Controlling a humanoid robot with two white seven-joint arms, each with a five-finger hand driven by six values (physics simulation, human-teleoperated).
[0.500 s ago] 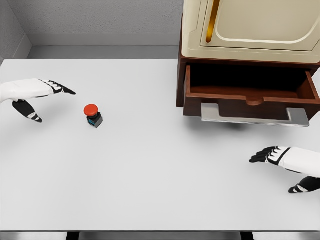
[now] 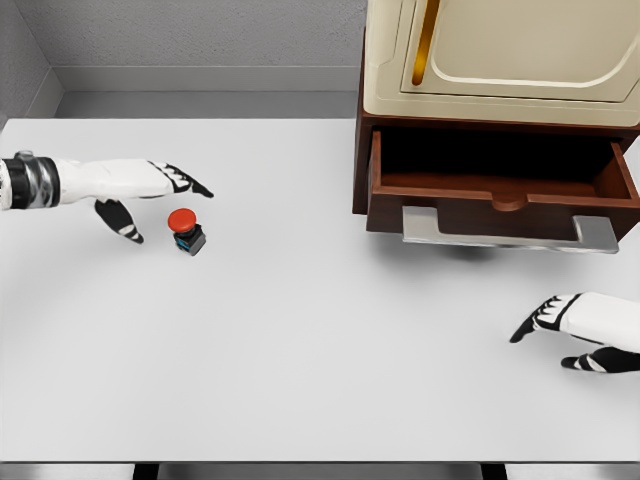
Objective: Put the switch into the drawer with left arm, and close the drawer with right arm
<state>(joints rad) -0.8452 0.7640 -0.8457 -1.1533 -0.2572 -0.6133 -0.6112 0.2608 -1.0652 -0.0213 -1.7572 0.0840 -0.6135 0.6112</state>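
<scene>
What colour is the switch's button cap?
Red, on a dark base with a teal side; the switch shows clearly in the head view.

The switch (image 2: 186, 231) has a red cap on a black base with a teal side. The tabletop (image 2: 300, 340) is plain white. The drawer (image 2: 500, 190) is dark brown with a grey handle (image 2: 508, 228), under a cream cabinet (image 2: 500, 50) with a gold strip. Both hands are white with black fingers (image 2: 190, 184).

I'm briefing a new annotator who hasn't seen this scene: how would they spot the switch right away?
Start at the white table and look at its left half, far from the brown wooden open drawer at the right. Just below the white left hand's spread fingers stands the small switch. It is the only loose object: a round red button on a dark, teal-edged base.
</scene>
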